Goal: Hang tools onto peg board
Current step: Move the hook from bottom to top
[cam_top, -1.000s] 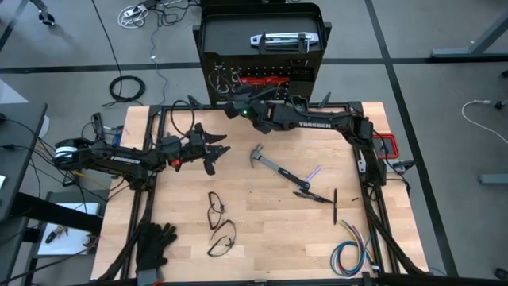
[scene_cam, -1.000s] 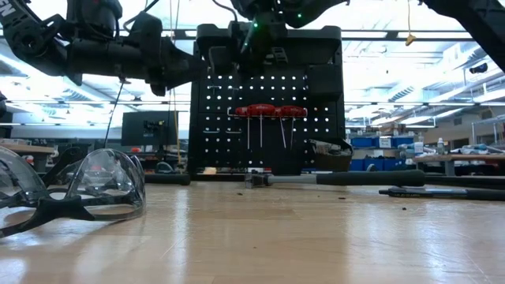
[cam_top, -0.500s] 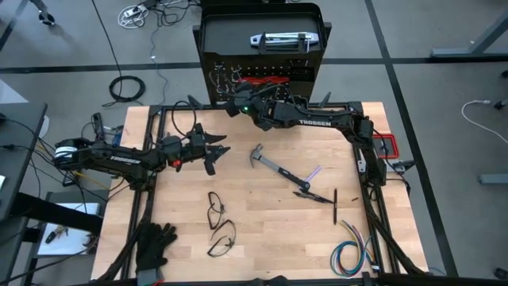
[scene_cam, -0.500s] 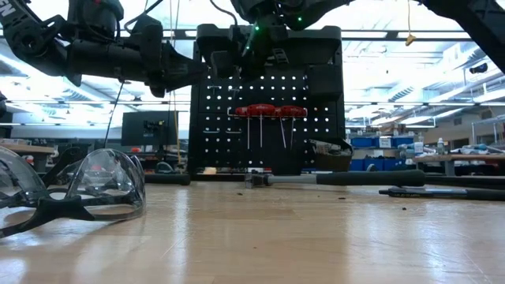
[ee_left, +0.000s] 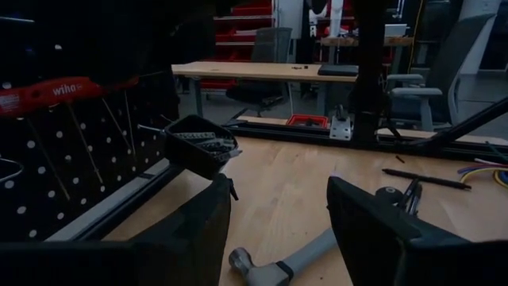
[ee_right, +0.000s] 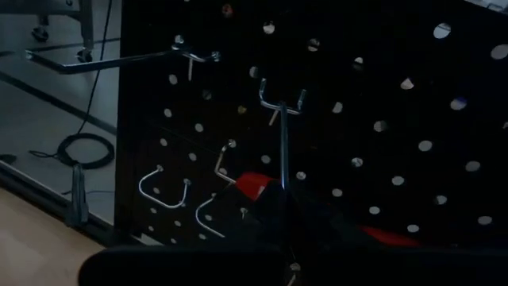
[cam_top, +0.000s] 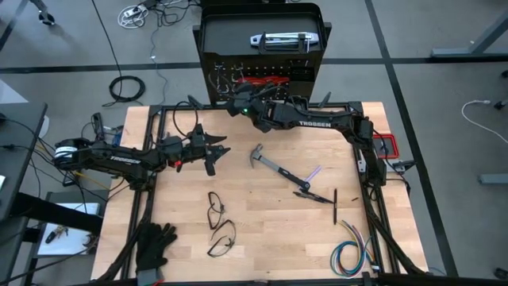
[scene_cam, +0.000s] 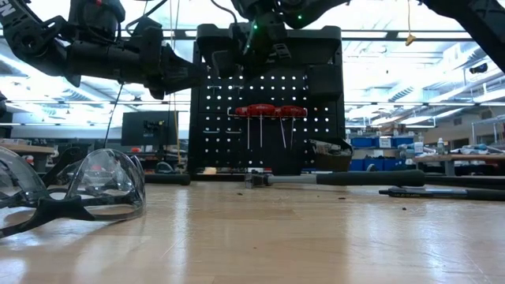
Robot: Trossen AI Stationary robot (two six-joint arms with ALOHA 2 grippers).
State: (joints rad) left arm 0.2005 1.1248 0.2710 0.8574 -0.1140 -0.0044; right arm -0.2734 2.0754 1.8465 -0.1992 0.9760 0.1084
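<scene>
Two pairs of clear safety glasses (cam_top: 218, 222) lie on the near half of the desk (cam_top: 262, 238), with one pair of black gloves (cam_top: 153, 246) at the near left corner and one coloured wire bundle (cam_top: 349, 253) at the near right corner. One hammer (cam_top: 278, 168) lies at mid-desk, long axis diagonal, its head toward the peg board and its black handle running toward the near right; a thin dark rod (cam_top: 335, 205) lies just beyond the handle's end, pointing near-to-far. Bare wood lies open between the glasses and the hammer and across the near middle.

Left gripper (cam_top: 213, 149) hovers over the left middle of the desk, jaws apart and holding nothing, aimed toward the hammer. Right gripper (cam_top: 235, 103) is raised at the far edge, close against the peg board (cam_top: 262, 48); its jaws are together, and whether they grip anything cannot be told.

One peg board stands upright beyond the far edge. A row of red-handled tools (scene_cam: 268, 111) hangs on it, shafts pointing down, beside several empty silver hooks (ee_right: 167, 187) and one small black bin (ee_left: 198, 145). One silver tool (cam_top: 279, 39) lies crosswise on top.
</scene>
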